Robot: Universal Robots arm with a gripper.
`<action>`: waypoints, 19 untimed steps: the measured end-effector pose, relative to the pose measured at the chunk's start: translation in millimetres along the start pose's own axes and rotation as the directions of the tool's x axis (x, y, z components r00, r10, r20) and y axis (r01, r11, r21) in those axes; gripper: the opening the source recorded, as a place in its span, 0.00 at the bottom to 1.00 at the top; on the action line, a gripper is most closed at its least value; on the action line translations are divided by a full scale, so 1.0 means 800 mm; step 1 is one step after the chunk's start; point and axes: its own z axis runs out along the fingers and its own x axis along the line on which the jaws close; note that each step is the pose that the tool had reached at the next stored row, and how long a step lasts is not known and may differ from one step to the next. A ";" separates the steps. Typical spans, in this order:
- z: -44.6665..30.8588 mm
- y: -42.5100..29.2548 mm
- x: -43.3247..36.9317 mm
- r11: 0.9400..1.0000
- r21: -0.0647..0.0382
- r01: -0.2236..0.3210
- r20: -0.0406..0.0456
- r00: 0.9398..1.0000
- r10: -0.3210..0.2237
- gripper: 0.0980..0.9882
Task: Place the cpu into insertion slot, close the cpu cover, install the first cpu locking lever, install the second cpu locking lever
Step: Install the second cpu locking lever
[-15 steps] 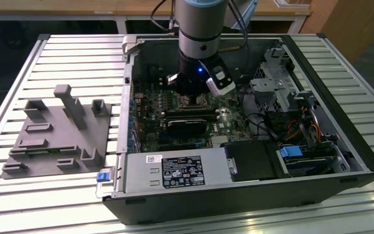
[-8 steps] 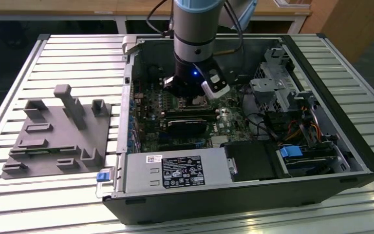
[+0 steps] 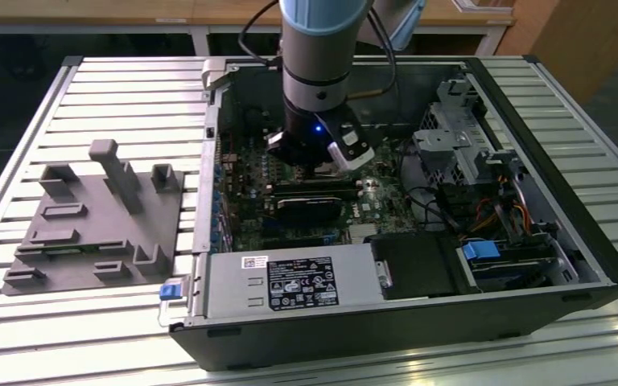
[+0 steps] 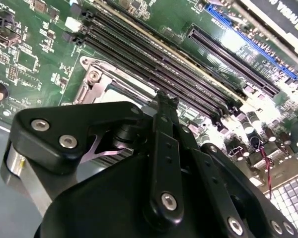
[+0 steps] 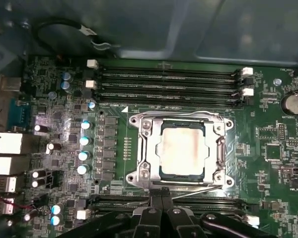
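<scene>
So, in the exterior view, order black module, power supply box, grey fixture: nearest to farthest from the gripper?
1. black module, beside the gripper, inside case.
2. power supply box, case's near edge.
3. grey fixture, outside case, exterior view's left.

cpu (image 5: 182, 149) seated in socket, cpu cover (image 5: 145, 148) closed around it, motherboard (image 5: 268, 153)

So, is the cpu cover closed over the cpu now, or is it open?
Closed. In the first wrist view the cpu cover lies flat around the socket, and the cpu shows through its central window.
</scene>
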 end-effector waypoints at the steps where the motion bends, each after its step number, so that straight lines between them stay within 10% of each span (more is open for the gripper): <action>1: -0.0002 -0.0014 0.001 1.000 -0.006 0.000 0.000 1.000 0.000 0.01; 19: 0.0123 -0.0145 0.016 0.998 -0.065 -0.002 0.001 1.000 0.002 0.01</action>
